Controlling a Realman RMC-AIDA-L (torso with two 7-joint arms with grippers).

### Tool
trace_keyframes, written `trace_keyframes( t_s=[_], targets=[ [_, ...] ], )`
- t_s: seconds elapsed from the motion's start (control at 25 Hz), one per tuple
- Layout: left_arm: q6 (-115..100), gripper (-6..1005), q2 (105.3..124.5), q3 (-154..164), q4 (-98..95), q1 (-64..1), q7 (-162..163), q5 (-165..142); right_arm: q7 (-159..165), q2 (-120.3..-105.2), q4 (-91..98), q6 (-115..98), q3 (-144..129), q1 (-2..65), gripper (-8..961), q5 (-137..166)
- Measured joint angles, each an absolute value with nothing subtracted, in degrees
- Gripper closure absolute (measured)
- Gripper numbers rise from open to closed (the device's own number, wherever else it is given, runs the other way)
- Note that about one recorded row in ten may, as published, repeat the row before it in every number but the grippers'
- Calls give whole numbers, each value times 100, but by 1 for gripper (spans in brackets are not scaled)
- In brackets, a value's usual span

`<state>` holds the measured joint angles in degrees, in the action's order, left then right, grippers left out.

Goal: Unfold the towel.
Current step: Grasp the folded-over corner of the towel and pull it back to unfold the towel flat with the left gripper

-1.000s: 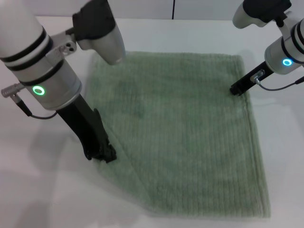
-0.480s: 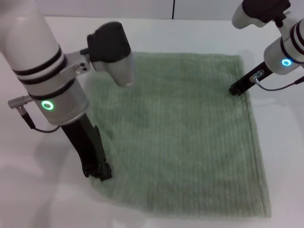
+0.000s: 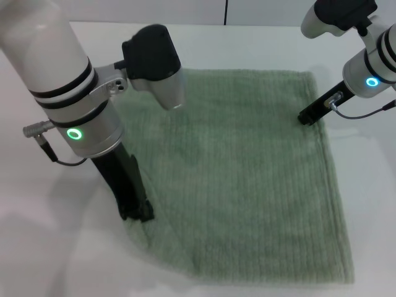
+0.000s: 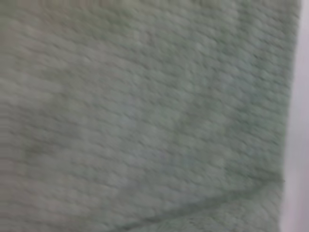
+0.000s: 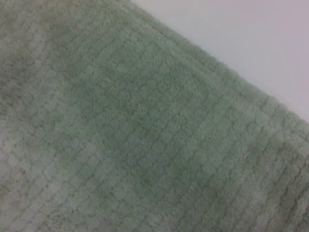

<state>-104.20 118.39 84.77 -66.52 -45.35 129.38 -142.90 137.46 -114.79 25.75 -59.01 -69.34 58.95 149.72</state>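
The pale sage-green towel point(image 3: 241, 179) lies spread almost flat on the white table point(image 3: 49, 247), with a small fold at its near left corner. My left gripper point(image 3: 137, 213) is down at that near left corner, shut on the towel's edge. My right gripper point(image 3: 306, 117) rests at the towel's right edge near the far right corner. The left wrist view is filled by ribbed towel point(image 4: 135, 106) with a seam line across it. The right wrist view shows the towel point(image 5: 125, 145) and its edge against the table.
Bare white table surrounds the towel on the left, near and right sides point(image 3: 371, 185). A pale wall with a dark vertical seam point(image 3: 226, 11) stands behind the table. A cable hangs from each arm's wrist.
My left arm has dipped a little and shifted slightly, and the diagonal fold at the near left corner is still there. The right gripper has stayed put.
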Motion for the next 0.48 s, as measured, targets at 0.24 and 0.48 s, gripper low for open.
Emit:
trace_keyframes(
  t_s=[0.24, 0.48],
  targets=[
    [-10352, 873, 11823, 8460, -6759, -4490, 12884, -14319, 13746, -11479, 2575, -5897, -6934, 5891, 954, 14965],
    [-10559, 795, 11834, 8590, -6774, -4467, 12780, -14627, 13746, -11479, 2575, -5897, -6934, 5896, 954, 14959]
  ],
)
